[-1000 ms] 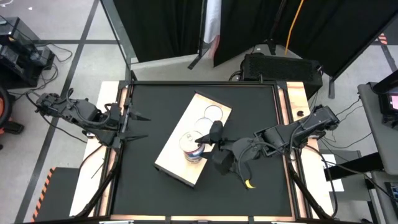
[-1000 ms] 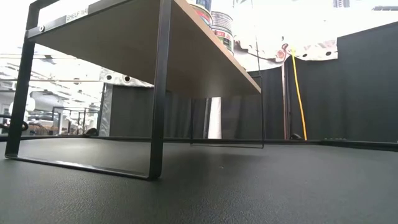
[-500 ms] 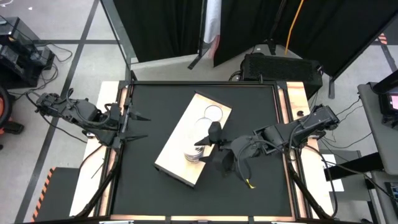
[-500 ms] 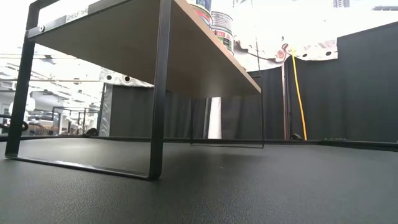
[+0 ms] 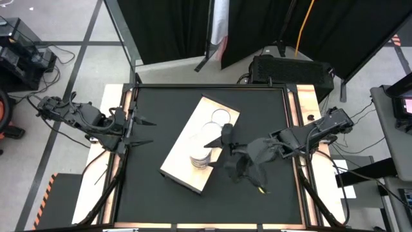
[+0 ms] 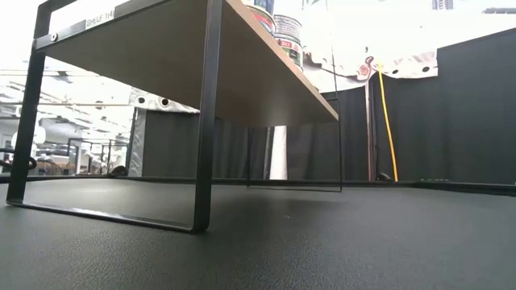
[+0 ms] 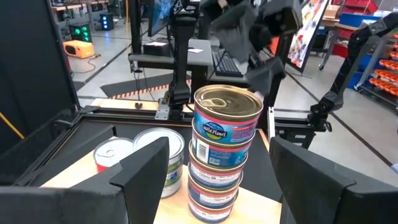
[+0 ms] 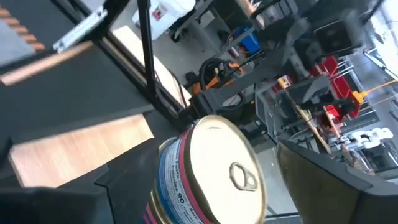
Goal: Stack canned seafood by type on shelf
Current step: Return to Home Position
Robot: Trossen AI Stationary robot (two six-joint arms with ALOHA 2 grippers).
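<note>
On the black table [image 5: 257, 106], the shelf [image 5: 180, 158] lies diagonally, long axis near-left to far-right, carrying upright stacked tins [image 5: 201, 158]; right gripper [image 5: 219, 148] hangs spread and empty beside them, left gripper [image 5: 143, 131] spread at the table's left edge.

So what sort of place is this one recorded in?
Most likely a robotics lab or workshop rather than a real shop. The black table is screened by black curtains on a bare floor. The left wrist view looks beyond it to racks of red parts bins.
</note>
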